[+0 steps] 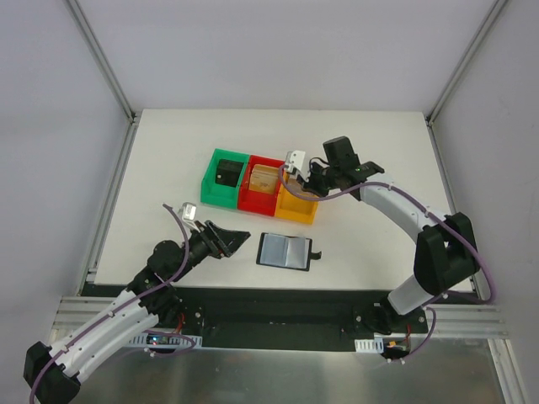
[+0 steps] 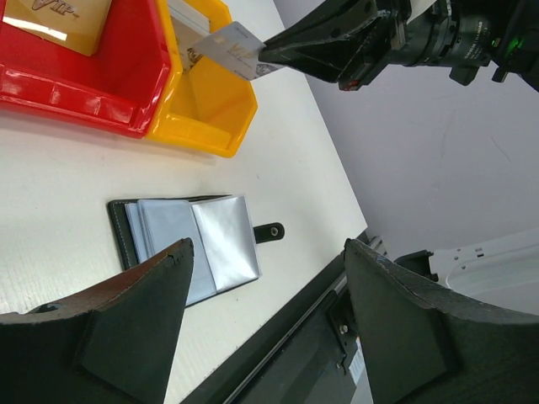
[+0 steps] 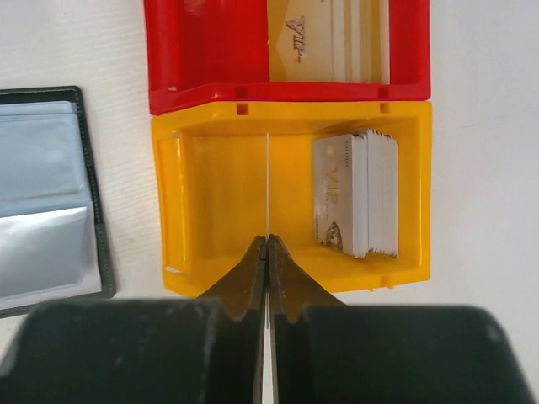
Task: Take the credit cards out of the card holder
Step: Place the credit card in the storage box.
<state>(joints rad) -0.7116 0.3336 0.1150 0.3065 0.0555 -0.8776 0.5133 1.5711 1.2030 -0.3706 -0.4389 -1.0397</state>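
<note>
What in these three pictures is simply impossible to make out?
- Green bin, top view: the dark thing inside is too small to identify.
- Card in the right gripper, right wrist view: edge-on, so its face is unseen.
- Card holder, right wrist view: cut off by the left edge; its shiny sleeves do not show whether cards remain.

Black card holder (image 1: 287,251) open flat, pale card (image 2: 223,49) aloft

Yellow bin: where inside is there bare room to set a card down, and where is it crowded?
Bare: the yellow bin floor between the card stack and the wall facing the card holder, below the card in the right gripper. Crowded: the stack's end.
</note>
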